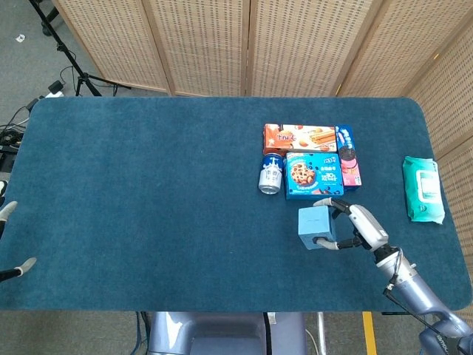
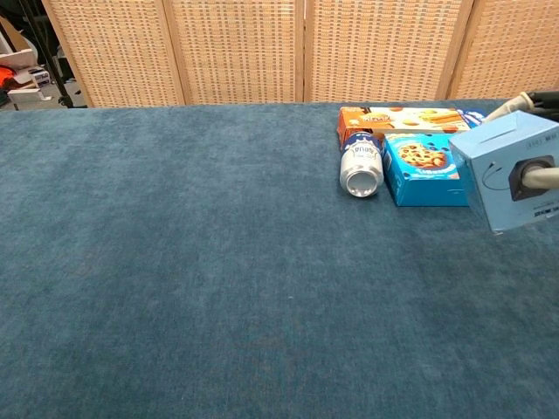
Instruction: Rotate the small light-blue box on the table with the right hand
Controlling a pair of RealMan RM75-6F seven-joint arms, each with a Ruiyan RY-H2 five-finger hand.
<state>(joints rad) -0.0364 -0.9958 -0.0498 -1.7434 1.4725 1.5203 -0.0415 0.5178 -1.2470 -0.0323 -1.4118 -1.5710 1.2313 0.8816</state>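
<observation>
The small light-blue box [image 1: 315, 227] hangs above the table in front of the blue cookie box, gripped by my right hand [image 1: 361, 226] from its right side. In the chest view the light-blue box [image 2: 507, 171] fills the right edge, lifted and slightly tilted, with one finger [image 2: 541, 177] pressed on its near face and another showing behind its top. Most of the right hand lies outside that view. Only the fingertips of my left hand [image 1: 15, 238] show at the far left edge of the head view, holding nothing.
Behind the light-blue box lie a blue cookie box [image 1: 313, 174], an orange biscuit box [image 1: 299, 137], a pink-and-blue packet [image 1: 347, 155] and a tipped can [image 1: 271, 174]. A green wipes pack [image 1: 423, 188] rests near the right table edge [image 1: 443, 170].
</observation>
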